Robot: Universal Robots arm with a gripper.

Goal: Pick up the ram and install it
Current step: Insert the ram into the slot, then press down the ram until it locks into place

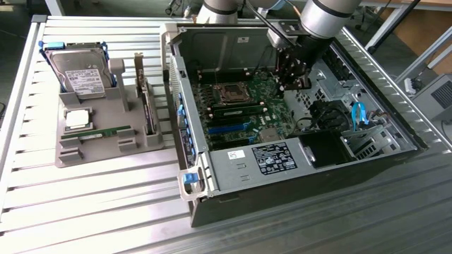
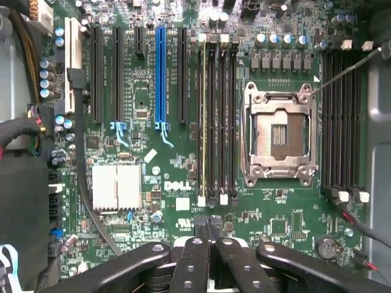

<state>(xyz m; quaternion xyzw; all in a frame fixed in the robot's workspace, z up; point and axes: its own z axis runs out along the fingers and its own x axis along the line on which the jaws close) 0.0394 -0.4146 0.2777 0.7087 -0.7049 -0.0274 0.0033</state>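
Claw tips meet in the wrist view with only a thin seam between them, so it reads as closed on nothing, and it hangs above the Dell motherboard inside the open computer case. In the exterior view the claw is low in the case, near the board's far edge, partly masked by the arm's own cabling. Just ahead of it on the board lies the bank of memory slots, and one ram stick stands in the slot at the edge of that bank, its thin top edge pale. The exterior view shows it as a green strip beside the empty CPU socket. By that evidence one installation looks done, though whether the latches have fully closed is too small to tell. Well apart, at the exterior view's left, the grey parts holder on the ribbed metal surface carries the second ram stick, standing on its long edge, with a hard drive, a processor chip and an upright expansion card. The grey power supply hides the board's near edge.
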